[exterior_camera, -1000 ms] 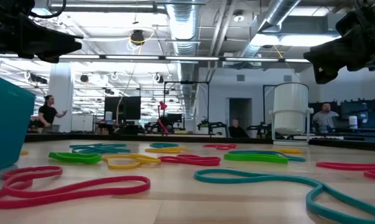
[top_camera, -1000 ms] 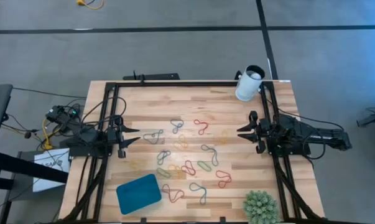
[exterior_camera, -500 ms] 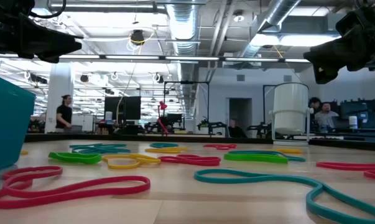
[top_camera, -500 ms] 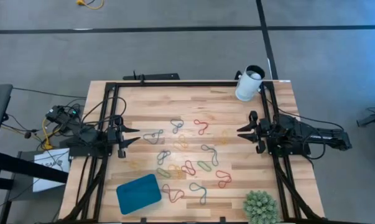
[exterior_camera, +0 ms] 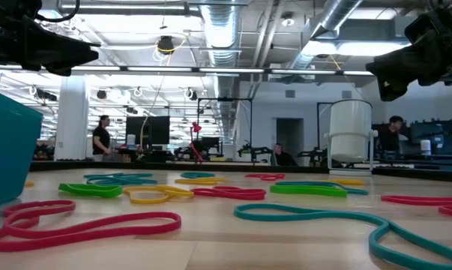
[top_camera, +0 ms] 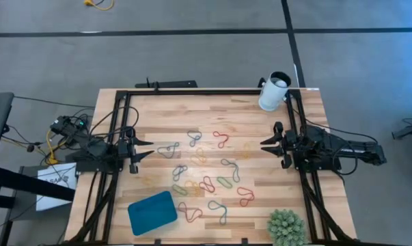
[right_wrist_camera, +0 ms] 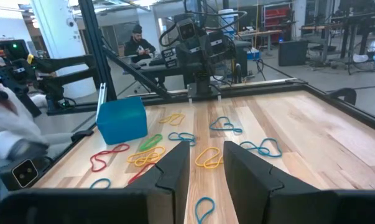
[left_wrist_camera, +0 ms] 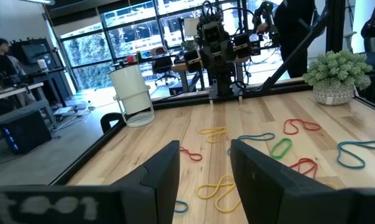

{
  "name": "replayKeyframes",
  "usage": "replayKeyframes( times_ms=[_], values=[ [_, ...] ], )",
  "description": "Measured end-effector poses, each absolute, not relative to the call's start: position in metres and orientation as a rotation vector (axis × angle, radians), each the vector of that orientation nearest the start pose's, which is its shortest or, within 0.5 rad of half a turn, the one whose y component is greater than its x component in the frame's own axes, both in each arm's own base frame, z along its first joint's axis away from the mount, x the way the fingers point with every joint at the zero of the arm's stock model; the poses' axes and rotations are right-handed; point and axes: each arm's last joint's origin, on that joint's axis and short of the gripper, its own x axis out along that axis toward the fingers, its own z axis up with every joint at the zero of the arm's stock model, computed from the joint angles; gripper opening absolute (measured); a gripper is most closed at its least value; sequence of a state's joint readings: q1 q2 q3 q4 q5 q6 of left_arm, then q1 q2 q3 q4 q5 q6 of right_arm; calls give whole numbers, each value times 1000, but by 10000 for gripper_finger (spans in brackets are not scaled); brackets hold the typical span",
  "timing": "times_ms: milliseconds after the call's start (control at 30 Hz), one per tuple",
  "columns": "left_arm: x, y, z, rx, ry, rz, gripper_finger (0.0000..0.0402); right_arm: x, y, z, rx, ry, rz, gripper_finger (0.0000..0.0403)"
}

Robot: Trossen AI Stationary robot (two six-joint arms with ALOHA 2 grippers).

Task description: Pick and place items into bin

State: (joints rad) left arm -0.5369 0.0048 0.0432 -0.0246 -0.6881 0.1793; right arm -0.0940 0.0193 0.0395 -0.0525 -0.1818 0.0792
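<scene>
**Rubber bands lying loose, no pick begun**

Rubber bands are lying scattered across the middle of the wooden table, none in the teal bin sitting at the near edge. Left gripper and right gripper are hovering released at opposite sides. Judging by this, the first reach is pending: descending onto one loop

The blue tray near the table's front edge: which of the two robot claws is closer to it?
The left. The left gripper waits at the table's left side, just up from the blue tray. The right gripper sits across the table at its right side, with the rubber bands between.
</scene>
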Motion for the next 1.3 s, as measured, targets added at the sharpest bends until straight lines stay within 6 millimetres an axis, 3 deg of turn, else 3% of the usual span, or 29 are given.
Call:
replayKeyframes(
  times_ms=[800, 1067, 1300],
  values=[
    [86, -30, 175, 166, 2, 152, 133, 96, -4, 170, 84, 36, 86, 93],
    [86, -29, 175, 308, 13, 153, 133, 96, -4, 170, 84, 36, 86, 93],
    [86, -31, 180, 27, -66, 94, 133, 96, -4, 170, 84, 36, 86, 93]
  ],
)
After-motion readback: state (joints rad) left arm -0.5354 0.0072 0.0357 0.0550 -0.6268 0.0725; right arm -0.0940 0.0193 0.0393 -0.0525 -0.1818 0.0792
